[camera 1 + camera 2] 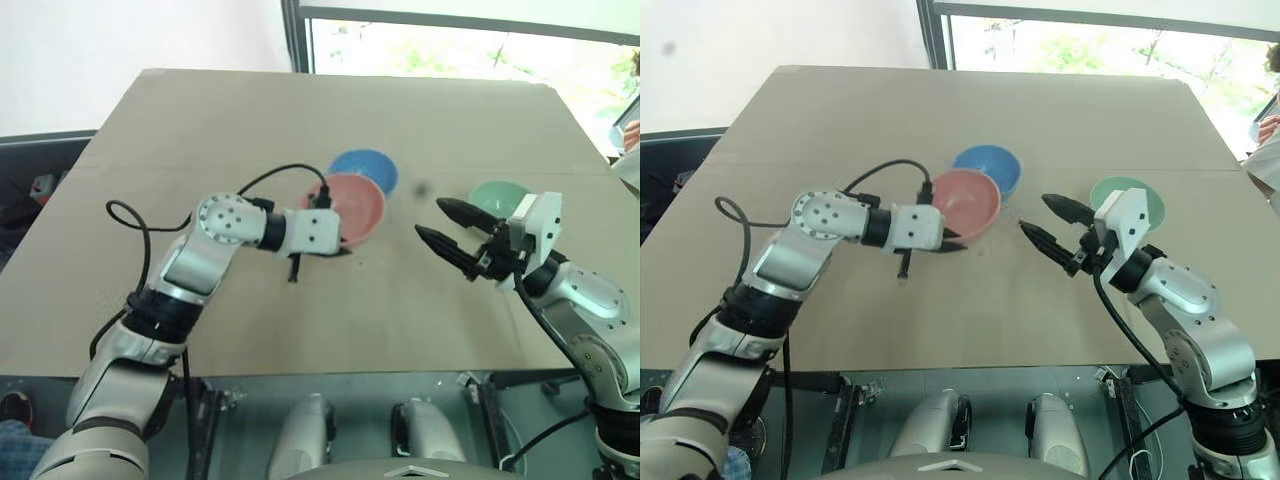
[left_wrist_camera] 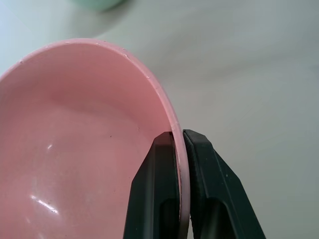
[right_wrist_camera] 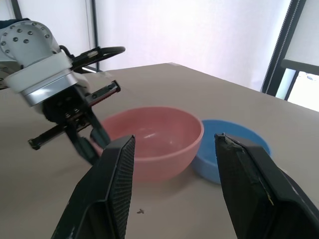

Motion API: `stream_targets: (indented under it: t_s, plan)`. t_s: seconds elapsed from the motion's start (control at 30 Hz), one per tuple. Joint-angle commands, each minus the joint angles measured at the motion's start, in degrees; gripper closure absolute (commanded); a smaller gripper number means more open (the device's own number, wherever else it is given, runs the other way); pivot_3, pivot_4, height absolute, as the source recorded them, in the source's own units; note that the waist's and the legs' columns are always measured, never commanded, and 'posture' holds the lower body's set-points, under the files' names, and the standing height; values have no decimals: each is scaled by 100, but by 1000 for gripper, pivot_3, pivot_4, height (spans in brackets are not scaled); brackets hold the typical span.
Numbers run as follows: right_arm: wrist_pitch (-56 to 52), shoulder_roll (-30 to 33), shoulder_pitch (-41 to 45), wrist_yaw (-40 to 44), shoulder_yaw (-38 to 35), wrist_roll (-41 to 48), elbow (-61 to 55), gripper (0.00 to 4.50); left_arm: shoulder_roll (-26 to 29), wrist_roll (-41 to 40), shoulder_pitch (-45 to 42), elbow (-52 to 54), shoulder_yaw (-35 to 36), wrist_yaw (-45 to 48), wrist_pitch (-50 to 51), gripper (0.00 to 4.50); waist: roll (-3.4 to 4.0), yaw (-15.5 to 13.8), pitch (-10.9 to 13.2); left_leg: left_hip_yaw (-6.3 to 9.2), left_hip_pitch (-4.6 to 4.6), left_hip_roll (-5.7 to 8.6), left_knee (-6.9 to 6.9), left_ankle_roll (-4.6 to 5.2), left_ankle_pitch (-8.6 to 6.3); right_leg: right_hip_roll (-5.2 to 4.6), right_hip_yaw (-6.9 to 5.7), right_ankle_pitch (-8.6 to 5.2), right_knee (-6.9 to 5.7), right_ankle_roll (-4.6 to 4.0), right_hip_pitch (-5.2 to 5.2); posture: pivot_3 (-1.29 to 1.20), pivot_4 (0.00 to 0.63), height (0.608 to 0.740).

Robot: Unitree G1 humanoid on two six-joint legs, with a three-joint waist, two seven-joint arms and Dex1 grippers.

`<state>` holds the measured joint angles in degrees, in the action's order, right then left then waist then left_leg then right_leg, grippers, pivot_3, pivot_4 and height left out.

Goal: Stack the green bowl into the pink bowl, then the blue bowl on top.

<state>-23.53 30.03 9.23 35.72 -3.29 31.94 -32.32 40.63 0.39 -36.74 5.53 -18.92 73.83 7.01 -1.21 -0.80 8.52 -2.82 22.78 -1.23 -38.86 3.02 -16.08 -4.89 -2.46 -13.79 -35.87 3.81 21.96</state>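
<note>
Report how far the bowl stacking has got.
Done: nothing is stacked yet; only the blue and green bowls are on the table. In hand: the left gripper is shut on the near rim of the pink bowl, one finger inside, one outside. The right gripper hangs open and empty beside the green bowl. Left: the green bowl into the pink, then the blue bowl, now just behind the pink one, on top.

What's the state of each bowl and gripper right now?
pink bowl: upright, empty, rim pinched by the left gripper.
blue bowl: upright on the table, just behind the pink one, not held.
green bowl: upright on the table behind the right gripper, not held.
left gripper: shut on the pink bowl's rim, one finger inside, one outside.
right gripper: open, empty, above the table.
</note>
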Motion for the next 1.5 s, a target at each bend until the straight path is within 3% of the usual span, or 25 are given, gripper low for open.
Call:
stream_targets:
  t_s: [0.03,0.17,0.3,0.47,0.53,0.67,0.77,1.0,1.23,1.5]
  plan:
    - [142,-10,72,24,-89,-10,-57,1810,277,-83,179,531,-135,357,-75,4407,0,-4,0,0,0,0,-1,0,0,0,0,0,0,0,0,0,150,740]
    - [191,-17,89,31,-87,-52,-6,1810,348,-85,249,576,-195,475,-124,4407,0,-9,0,1,2,1,-1,2,-1,0,0,0,1,0,0,0,150,740]
    - [215,-25,108,33,-77,-72,31,1810,263,-59,198,406,-153,443,-271,2988,0,-6,0,1,3,2,-2,2,-1,0,0,0,1,0,0,0,150,740]
    - [236,-20,97,44,-71,-92,43,1810,22,-140,132,164,-7,206,-541,795,0,-7,0,1,3,2,-3,3,-2,0,-1,0,1,0,0,0,150,740]
    - [251,-12,57,54,-71,-115,49,1810,-186,-204,93,55,110,-52,-595,123,0,-12,0,1,2,2,-3,3,-2,-1,0,0,1,0,0,0,150,740]
    - [-159,181,72,-268,-23,-441,85,1810,-458,-822,117,186,509,-274,182,123,0,-2,0,2,4,1,-6,4,-3,-1,0,0,1,0,0,0,150,740]
    - [-686,301,251,-681,-29,-693,179,1810,-584,-1760,128,412,1104,-591,1666,123,0,5,0,2,4,-2,-8,4,-2,-1,0,0,-2,0,0,0,150,740]
    - [-1120,685,606,-803,202,-1383,833,1810,-385,-3420,418,984,2362,-945,3281,123,0,8,0,4,3,-4,-8,4,-2,-1,0,0,0,1,0,0,150,740]
    - [-974,826,1151,-711,324,-1896,1938,1810,217,-4416,1072,1768,3219,-926,3808,123,2,14,1,3,3,-2,-10,4,-2,-4,2,0,0,0,-1,0,150,740]
    - [-770,872,1557,-488,590,-2347,2934,1810,879,-4662,1823,2007,4071,-740,3447,123,6,7,4,0,1,-3,-5,2,-2,-4,2,-1,3,-1,0,0,150,740]
